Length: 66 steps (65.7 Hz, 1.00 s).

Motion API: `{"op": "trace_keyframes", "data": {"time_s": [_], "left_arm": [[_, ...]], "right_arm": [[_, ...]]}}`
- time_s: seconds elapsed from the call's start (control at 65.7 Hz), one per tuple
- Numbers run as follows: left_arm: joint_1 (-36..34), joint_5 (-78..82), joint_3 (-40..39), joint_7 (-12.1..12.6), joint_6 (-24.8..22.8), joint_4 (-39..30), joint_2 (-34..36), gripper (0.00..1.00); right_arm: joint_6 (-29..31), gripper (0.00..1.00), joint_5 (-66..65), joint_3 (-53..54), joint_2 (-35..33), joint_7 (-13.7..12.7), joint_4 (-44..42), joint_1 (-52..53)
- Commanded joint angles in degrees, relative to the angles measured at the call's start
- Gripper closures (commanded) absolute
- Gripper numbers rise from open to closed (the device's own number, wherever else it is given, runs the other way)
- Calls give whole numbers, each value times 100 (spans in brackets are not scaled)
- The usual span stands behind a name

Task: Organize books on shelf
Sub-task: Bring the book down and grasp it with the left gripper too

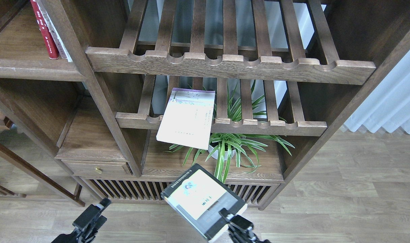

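My right gripper (229, 216) at the bottom centre is shut on the lower corner of the thick yellow-green and grey book with a black border (200, 199), holding it tilted in front of the bookcase base. The thin pale lavender-white book (188, 118) lies on the lower slatted rack and overhangs its front rail. The red book (42, 30) stands upright on the solid dark-brown shelf (29, 69) at the upper left, with a pale book against its right side. My left gripper (90, 217) is low at the bottom left, empty, and its fingers are spread apart.
Two slatted racks with scalloped rails (225, 65) fill the middle. A spider plant in a white pot (225, 150) stands under the lower rack. A small drawer with a brass knob (97, 170) is at the left. A pale curtain (393, 101) hangs at the right.
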Motion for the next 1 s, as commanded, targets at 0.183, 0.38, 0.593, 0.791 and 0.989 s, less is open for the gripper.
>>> {"op": "trace_keyframes", "data": {"time_s": [0.183,0.38,0.593,0.791,0.989], "left_arm": [[19,-9,17,-124,0,-144,-246,1],[-25,9,254,-89,0,-144,-537,3],[-139,26,553,-89,0,-136,-598,3],[-174,26,650,-89,0,-136,-651,4],[-236,53,799,-89,0,-127,-827,8]], "right_arm": [[0,88,-593,-119,177,-8,-327,6],[0,88,-593,-155,177,-8,-310,15],[0,88,-575,-181,177,-8,-231,15],[0,87,-575,-436,177,-17,-125,77],[0,87,-602,-656,177,-26,-108,156]]}}
